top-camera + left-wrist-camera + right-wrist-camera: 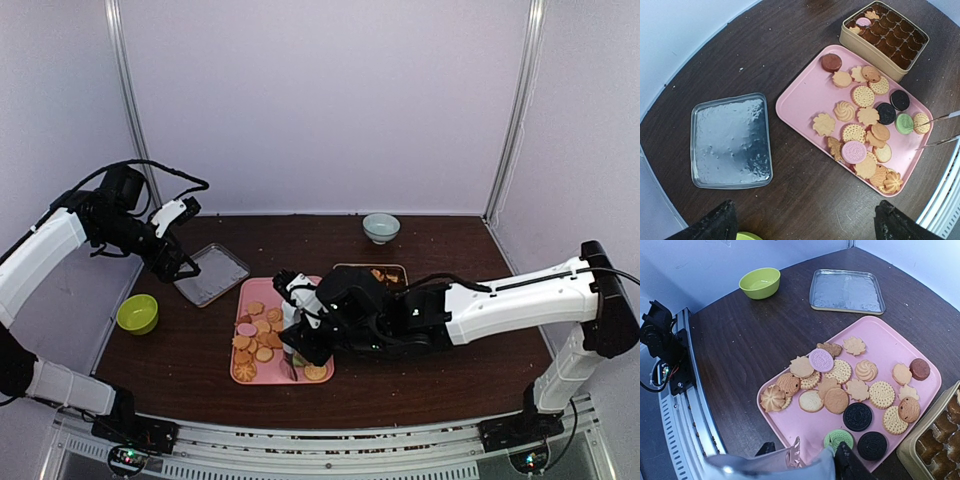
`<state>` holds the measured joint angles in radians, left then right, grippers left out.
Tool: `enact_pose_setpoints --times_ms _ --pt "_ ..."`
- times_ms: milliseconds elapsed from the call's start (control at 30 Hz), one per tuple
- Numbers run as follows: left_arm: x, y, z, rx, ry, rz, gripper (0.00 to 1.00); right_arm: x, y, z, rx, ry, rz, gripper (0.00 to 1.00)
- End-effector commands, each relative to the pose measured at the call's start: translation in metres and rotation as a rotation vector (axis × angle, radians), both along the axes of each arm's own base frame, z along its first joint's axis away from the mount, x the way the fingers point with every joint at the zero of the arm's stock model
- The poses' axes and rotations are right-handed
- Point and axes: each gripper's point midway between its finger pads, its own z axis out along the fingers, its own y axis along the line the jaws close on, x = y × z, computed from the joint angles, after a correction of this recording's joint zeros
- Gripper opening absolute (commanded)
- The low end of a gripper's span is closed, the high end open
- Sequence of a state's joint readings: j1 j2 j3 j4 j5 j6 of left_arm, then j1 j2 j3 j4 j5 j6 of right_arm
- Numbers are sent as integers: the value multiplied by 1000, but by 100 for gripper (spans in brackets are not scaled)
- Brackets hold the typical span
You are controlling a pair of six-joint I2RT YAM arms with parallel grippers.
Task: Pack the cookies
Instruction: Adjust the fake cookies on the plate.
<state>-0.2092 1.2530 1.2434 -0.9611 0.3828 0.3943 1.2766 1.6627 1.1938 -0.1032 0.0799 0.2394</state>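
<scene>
Left hand (pixel 178 262) spread wide at upper left above the silver lid (pixel 212 274), well apart from the cookies (pixel 258 340) scattered on the pink tray (pixel 246 292) at centre, right hand (pixel 296 352) partly parted well above the tray, tongs reaching down to its near end, green cookie (pixel 838 439) just beside their tips, whether they pinch anything unclear, gold tin (pixel 395 268) beyond.

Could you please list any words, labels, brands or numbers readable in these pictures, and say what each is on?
No text can be read anywhere.
Pink cookie: embossed pattern, too small to read.
Black cookies: embossed marks, too blurred to read.
Tin: no legible print shows.
</scene>
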Motion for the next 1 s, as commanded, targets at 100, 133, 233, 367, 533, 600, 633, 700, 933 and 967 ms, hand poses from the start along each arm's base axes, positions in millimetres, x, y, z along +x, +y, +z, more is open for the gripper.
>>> enact_pose_setpoints --times_ms 100,133,233,367,533,600,633,700,933,967 --pt "4 0 7 -16 -26 1 98 29 -23 36 43 -123 -170 36" --pt "3 -1 6 -16 -25 -1 98 32 -25 38 46 -137 -187 36" --pt "3 -1 6 -18 -23 -2 98 38 -30 39 54 -158 -232 35" --pt "2 0 6 -13 -27 -3 98 37 -27 28 55 -131 -233 35" --pt "1 0 6 -10 -30 -7 98 31 -24 11 54 -85 -211 35" --pt "1 0 6 -11 -27 -8 98 30 -24 6 48 -74 -210 35" --pt "0 0 6 -10 -26 -8 98 30 -24 5 47 -70 -209 35" --pt "0 0 5 -11 -25 -9 98 28 -24 2 44 -60 -204 35" --pt "0 -1 7 -15 -29 -13 98 16 -5 -4 82 8 -129 36" --pt "1 -1 8 -15 -29 -12 98 14 -1 -4 93 20 -112 36"
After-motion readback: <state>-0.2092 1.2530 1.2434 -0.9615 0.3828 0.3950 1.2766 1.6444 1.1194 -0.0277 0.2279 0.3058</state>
